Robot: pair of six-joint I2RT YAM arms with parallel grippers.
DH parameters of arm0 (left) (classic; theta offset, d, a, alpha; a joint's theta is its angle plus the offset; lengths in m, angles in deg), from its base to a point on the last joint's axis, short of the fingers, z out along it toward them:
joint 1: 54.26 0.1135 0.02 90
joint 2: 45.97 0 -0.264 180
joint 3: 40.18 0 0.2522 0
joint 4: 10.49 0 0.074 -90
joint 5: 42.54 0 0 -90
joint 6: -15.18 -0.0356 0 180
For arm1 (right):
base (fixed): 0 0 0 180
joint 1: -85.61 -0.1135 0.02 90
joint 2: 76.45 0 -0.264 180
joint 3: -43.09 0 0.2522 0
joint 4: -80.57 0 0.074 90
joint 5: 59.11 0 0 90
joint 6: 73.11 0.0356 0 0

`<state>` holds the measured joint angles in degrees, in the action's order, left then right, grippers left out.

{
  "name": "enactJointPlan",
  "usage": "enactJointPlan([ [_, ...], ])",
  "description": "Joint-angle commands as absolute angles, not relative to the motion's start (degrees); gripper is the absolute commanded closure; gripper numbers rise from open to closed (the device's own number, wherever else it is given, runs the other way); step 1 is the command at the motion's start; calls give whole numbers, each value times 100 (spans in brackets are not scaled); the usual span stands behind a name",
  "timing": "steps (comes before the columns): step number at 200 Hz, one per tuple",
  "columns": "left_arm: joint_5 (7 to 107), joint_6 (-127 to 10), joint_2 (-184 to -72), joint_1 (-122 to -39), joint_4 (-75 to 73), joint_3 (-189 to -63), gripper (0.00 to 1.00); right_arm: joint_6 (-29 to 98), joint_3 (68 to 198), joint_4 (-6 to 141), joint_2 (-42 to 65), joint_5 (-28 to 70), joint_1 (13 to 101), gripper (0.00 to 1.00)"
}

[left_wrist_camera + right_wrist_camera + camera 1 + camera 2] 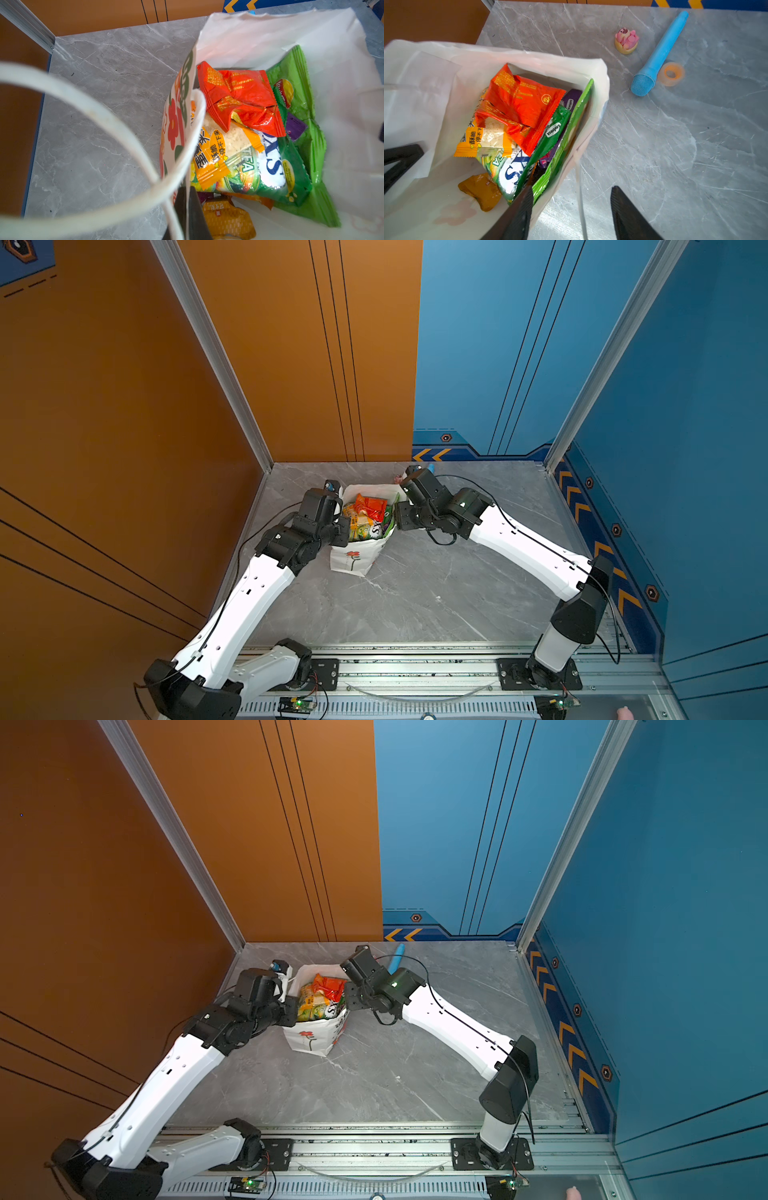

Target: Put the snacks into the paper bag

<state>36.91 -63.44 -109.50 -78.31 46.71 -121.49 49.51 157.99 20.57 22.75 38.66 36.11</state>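
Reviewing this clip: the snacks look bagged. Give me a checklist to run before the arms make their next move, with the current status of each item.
1. All snacks inside the paper bag: ok, no packet shows on the table.
2. Bag upright, mouth open: ok.
3. Hold by left hand: ok, shut on the bag's rim.
4. Clearance of right hand: not ok, it is open with one finger inside the bag's wall and one outside; probably lift before moving sideways.
5. Non-snacks left out: ok, the pink cake toy, blue toy microphone and orange tape roll lie on the table.

Snacks (368, 512) crowd the paper bag (353, 560)'s mouth.
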Motion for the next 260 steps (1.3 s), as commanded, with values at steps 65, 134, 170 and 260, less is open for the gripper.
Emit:
enactJointPlan([
  [65,3572,-6418,-10795,-7832,4590,-12136,100,5169,15742,2441,2506,3151,3630,45],
  [134,3581,-6435,-10820,-7825,4591,-12142,100,5143,15740,2462,2573,2997,3611,65],
  [170,3576,-6420,-10836,-7814,4590,-12131,100,5099,15711,2568,2513,2943,3529,77],
  [260,4221,-5452,-11667,-8112,5415,-13557,100,4509,15856,3357,1869,2488,3209,98],
])
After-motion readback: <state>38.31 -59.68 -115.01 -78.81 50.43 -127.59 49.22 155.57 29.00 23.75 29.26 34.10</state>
